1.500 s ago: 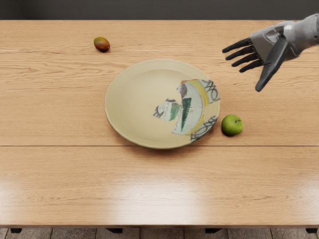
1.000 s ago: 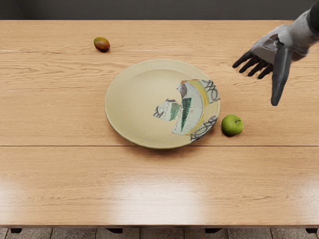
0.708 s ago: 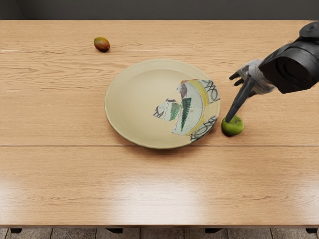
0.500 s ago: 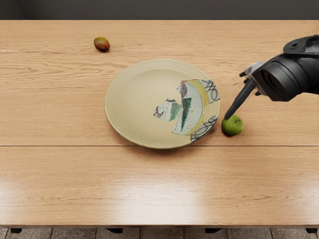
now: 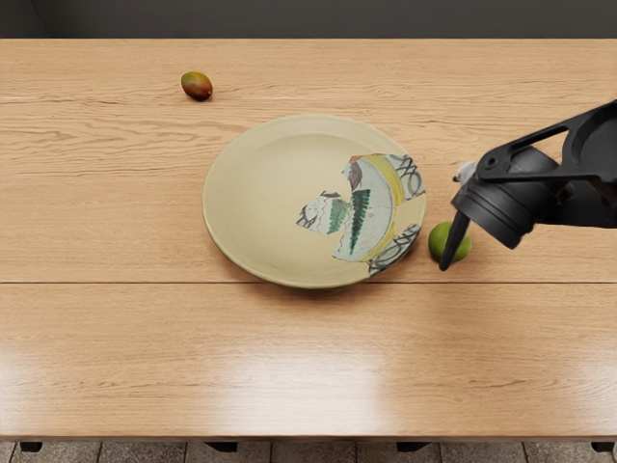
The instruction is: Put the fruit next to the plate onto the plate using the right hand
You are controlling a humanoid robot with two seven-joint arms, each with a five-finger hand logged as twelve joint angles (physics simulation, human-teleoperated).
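Green apple [image 5: 437,241] beside plate [image 5: 260,193]; mango [image 5: 197,85] well apart.

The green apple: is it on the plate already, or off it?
Off. The green apple rests on the wooden table, just beside the right rim of the plate, not inside it.

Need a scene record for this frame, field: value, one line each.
table: wooden
plate: cream, painted pattern on its right part, mid-table
green apple: on the table just off the plate's right rim, not on the plate
mango: back left, well away from the plate
right hand: at the apple, mostly hidden behind its own wrist; grasp cannot be told
left hand: not in view
task state: apple not yet on the plate
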